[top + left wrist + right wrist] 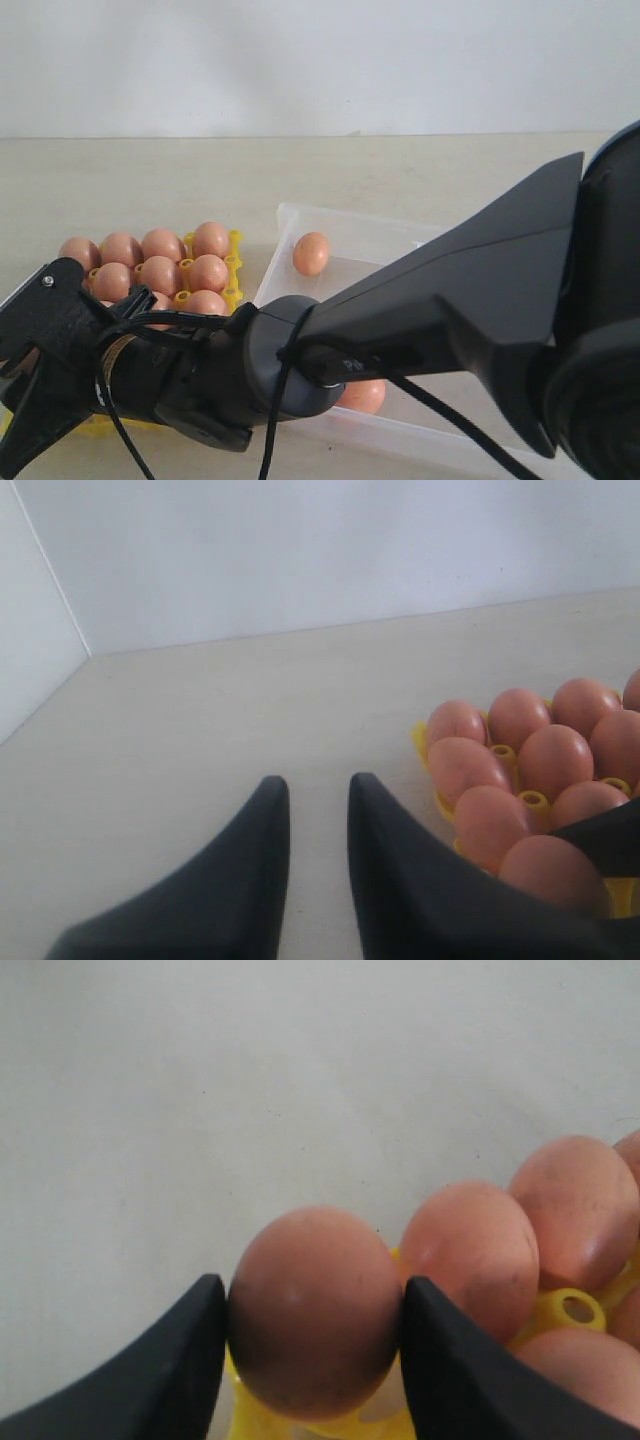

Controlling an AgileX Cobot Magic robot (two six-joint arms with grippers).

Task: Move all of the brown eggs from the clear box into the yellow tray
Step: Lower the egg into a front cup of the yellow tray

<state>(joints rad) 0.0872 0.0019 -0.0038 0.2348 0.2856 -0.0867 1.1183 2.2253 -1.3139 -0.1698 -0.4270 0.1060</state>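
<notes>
One of the brown eggs, the held egg (pixel 315 1325), is sitting pinched between the two black fingers (pixel 160 1370) of the right tool (pixel 312 1285). The tool is standing fairly wide and pressing on both flanks of the shell. The egg is hanging low over an edge cell of the yellow tray (pixel 575 1308); whether it is touching the plastic I cannot tell. Just beside it, a seated egg (pixel 470 1255) is resting in the next cell, with more behind it.

From across the room, the right arm (pixel 450 300) is reaching over the middle to the left side and covering the near half of the tray, so the held egg is hidden there. That view is showing what the wrist cameras miss. The tray's far rows (pixel 162 243) are filled with eggs, and the clear box (pixel 290 215) is lying just beside the tray on the right. One loose egg (pixel 311 253) is lying near the box's far left corner, and a second egg (pixel 362 396) is peeping out from under the arm.

The left tool (pixel 312 780) is appearing only in its own camera. Its fingers are nearly together with a narrow gap, gripping nothing, above the bare worktop (pixel 200 710) beside a corner of the tray.
</notes>
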